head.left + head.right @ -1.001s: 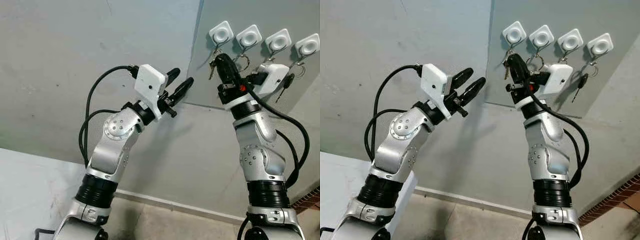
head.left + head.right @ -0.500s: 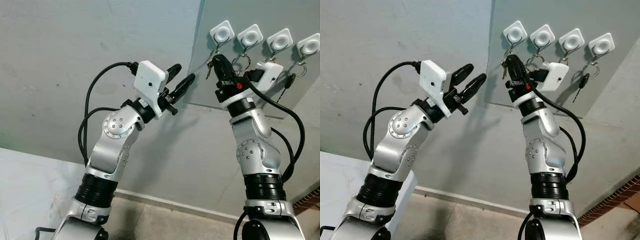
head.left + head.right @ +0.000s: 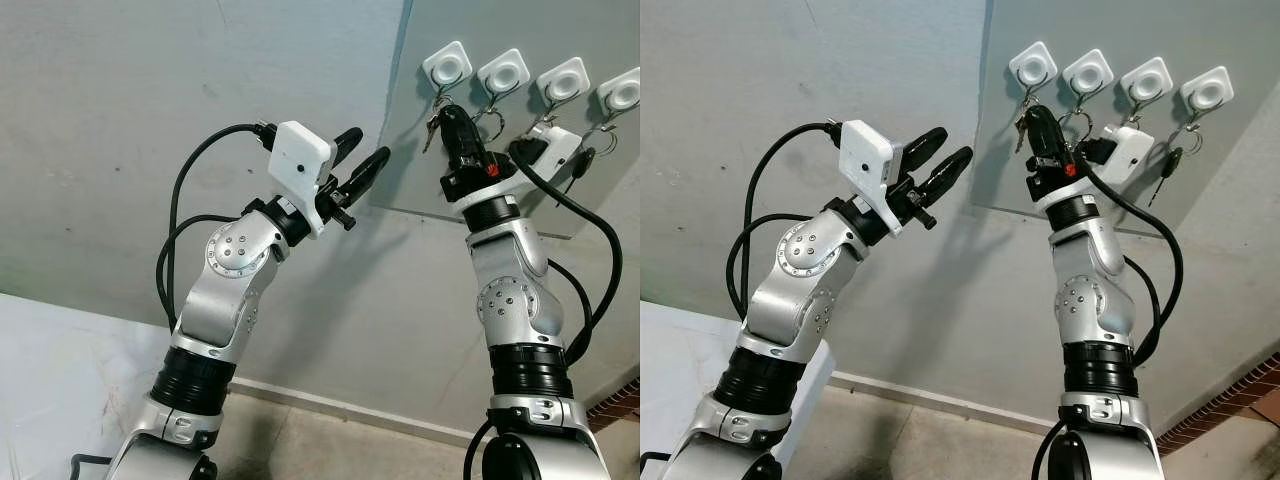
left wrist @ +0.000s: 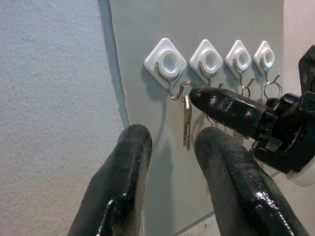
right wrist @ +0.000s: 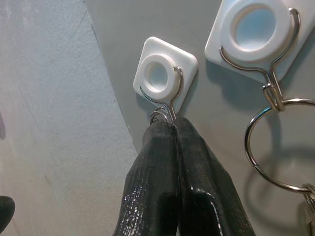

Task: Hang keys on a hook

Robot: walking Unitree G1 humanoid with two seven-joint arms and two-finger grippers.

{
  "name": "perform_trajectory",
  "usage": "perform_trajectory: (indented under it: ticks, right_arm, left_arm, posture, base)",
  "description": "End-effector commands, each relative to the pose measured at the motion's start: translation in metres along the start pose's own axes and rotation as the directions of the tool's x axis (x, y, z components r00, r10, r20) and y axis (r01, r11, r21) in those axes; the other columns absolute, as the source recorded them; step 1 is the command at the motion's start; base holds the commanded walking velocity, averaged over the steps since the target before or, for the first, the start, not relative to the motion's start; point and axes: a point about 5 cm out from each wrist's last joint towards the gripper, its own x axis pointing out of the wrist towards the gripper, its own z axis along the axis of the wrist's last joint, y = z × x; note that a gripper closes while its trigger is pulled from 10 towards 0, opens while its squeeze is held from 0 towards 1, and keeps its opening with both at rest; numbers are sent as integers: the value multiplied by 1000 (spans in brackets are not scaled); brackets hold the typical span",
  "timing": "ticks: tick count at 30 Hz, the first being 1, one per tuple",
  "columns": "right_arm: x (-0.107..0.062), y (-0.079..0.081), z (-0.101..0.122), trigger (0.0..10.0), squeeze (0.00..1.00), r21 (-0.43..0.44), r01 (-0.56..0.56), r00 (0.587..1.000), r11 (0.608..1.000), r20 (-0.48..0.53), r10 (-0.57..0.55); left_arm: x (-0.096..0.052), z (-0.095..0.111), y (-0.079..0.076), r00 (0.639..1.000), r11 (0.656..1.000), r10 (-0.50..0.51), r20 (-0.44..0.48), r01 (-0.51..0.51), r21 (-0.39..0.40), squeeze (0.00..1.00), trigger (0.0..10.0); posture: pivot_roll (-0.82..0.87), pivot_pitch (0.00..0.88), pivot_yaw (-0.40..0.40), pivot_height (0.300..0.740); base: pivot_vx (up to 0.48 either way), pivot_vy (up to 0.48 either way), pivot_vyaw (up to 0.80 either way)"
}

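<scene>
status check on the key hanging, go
Right pincer shut on key ring at leftmost hook. Key dangling below. Left pincer open, beside board, apart. Nothing blocking.

Silver key (image 4: 187, 122) dangles on its ring from the leftmost white hook (image 4: 166, 62)

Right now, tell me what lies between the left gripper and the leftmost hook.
Only bare grey wall panel between the left gripper and leftmost hook, per the left eye view.
</scene>
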Motion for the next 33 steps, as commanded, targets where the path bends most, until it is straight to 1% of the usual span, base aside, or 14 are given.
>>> perform_trajectory:
  ticks: [1, 3, 6, 9, 10, 13, 15, 19, 21, 24, 27, 28, 29, 33]
  right_arm:
    - [3, -2, 4, 10000, 0, 23, 10, 1000, 1000, 17, -10]
    - [3, -2, 4, 10000, 0, 29, 13, 1000, 999, 17, -13]
    - [4, -4, 3, 10000, 0, 92, 34, 999, 995, 16, -36]
    - [4, -6, 2, 10000, 0, 117, 50, 999, 992, 15, -52]
    - [4, -7, 1, 10000, 0, 155, 62, 998, 986, 16, -65]
    - [4, -8, -1, 10000, 0, 211, 70, 997, 975, 13, -75]
    - [3, -11, -4, 10000, 0, 274, 97, 995, 957, 2, -102]
    - [1, -13, -6, 10000, 0, 293, 108, 994, 950, -8, -111]
    - [-1, -13, -8, 10000, 0, 320, 108, 994, 941, -9, -110]
    - [-7, -11, -16, 10000, 0, 254, 88, 996, 963, -47, -79]
    - [-13, -8, -22, 10000, 0, 225, 63, 996, 972, -81, -46]
    - [-14, -8, -23, 10000, 400, 226, 60, 996, 972, -83, -43]
    - [-17, -8, -24, 10000, 1000, 233, 61, 996, 971, -82, -43]
    - [-28, -9, -28, 10000, 1000, 224, 72, 994, 972, -92, -52]
  left_arm:
    - [3, 8, 1, 1000, 1000, -2, 20, 2, 17, 0, 10000]
    - [4, 8, 1, 1000, 1000, -2, 20, 2, 16, 0, 10000]
    - [4, 9, 1, 1000, 1000, -1, 22, 1, 15, 0, 10000]
    - [4, 9, 1, 1000, 1000, 0, 23, -1, 15, 0, 10000]
    - [3, 9, 1, 1000, 1000, 2, 24, -2, 16, 0, 10000]
    - [3, 9, 1, 1000, 1000, 4, 24, -4, 18, 0, 10000]
    - [3, 10, 2, 1000, 1000, 5, 25, -5, 18, 0, 10000]
    - [3, 10, 2, 1000, 1000, 5, 25, -6, 18, 0, 10000]
    - [3, 10, 2, 1000, 1000, 6, 26, -6, 17, 0, 10000]
    - [3, 10, 2, 1000, 1000, 11, 27, -11, 18, 0, 10000]
    - [3, 9, 3, 999, 1000, 22, 23, -22, 21, 0, 10000]
    - [2, 9, 3, 999, 999, 24, 22, -24, 21, 0, 10000]
    - [2, 8, 3, 999, 999, 25, 20, -26, 21, 0, 10000]
    - [0, 5, 4, 999, 999, 46, 13, -46, 27, 0, 10000]
  posture:
    - [67, 0, -18, 740]
    - [67, 0, -18, 740]
    - [70, 0, -20, 740]
    - [71, 0, -21, 740]
    - [71, 0, -21, 740]
    - [71, 0, -21, 740]
    - [74, 0, -20, 740]
    - [75, 0, -21, 740]
    - [75, 0, -22, 740]
    - [75, 0, -22, 740]
    - [78, 0, -26, 740]
    - [78, 0, -26, 740]
    - [79, 0, -27, 740]
    - [78, 0, -26, 740]
  base:
    - [0, 0, 0]
    - [0, 0, 0]
    - [0, 0, 0]
    - [0, 0, 0]
    - [0, 0, 0]
    - [0, 0, 0]
    - [0, 0, 0]
    - [0, 0, 0]
    - [0, 0, 0]
    - [0, 0, 0]
    - [0, 0, 0]
    - [0, 0, 0]
    - [0, 0, 0]
    - [0, 0, 0]
